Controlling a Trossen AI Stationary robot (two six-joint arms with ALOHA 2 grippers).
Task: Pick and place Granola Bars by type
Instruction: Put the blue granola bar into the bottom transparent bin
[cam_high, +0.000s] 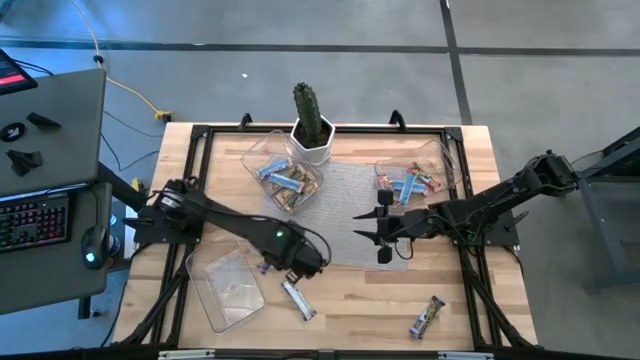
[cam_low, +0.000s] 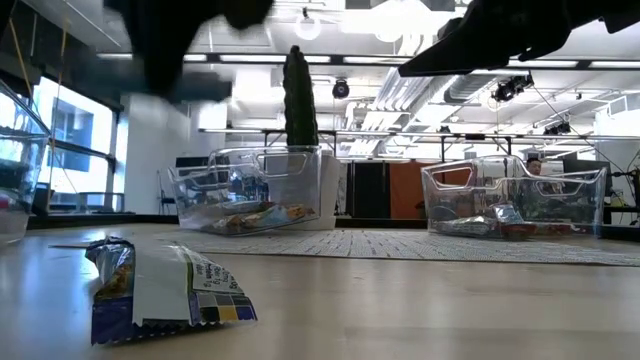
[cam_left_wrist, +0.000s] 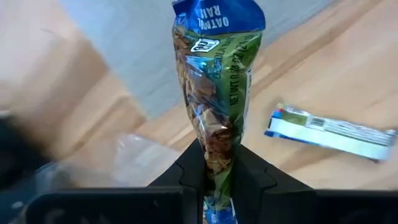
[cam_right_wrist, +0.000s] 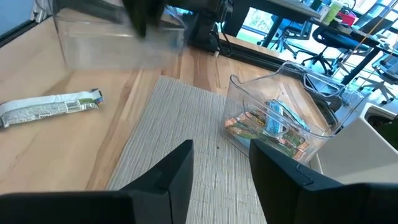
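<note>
My left gripper (cam_high: 287, 264) is over the table's near middle, shut on a blue-and-green wrapped granola bar (cam_left_wrist: 214, 81). A blue-and-white bar (cam_high: 298, 298) lies flat on the wood just nearer; it also shows in the left wrist view (cam_left_wrist: 329, 130) and the low view (cam_low: 160, 290). Another bar (cam_high: 427, 317) lies near the front right. My right gripper (cam_high: 380, 228) hovers open over the grey mat (cam_right_wrist: 180, 130), touching nothing. Two clear tubs hold sorted bars, one far left (cam_high: 283, 175) and one far right (cam_high: 415, 180). My left gripper pinches the blue-and-green bar between its two fingers (cam_left_wrist: 193, 177) at one end of the wrapper (cam_left_wrist: 217, 155). The fingers lie along the bar, which sticks out straight ahead of them. It looks lifted clear of the wood and mat.
An empty clear tub (cam_high: 228, 285) sits at the front left, beside my left gripper. A cactus in a white pot (cam_high: 312, 125) stands at the far edge between the filled tubs. A black frame (cam_high: 200, 135) borders the table.
</note>
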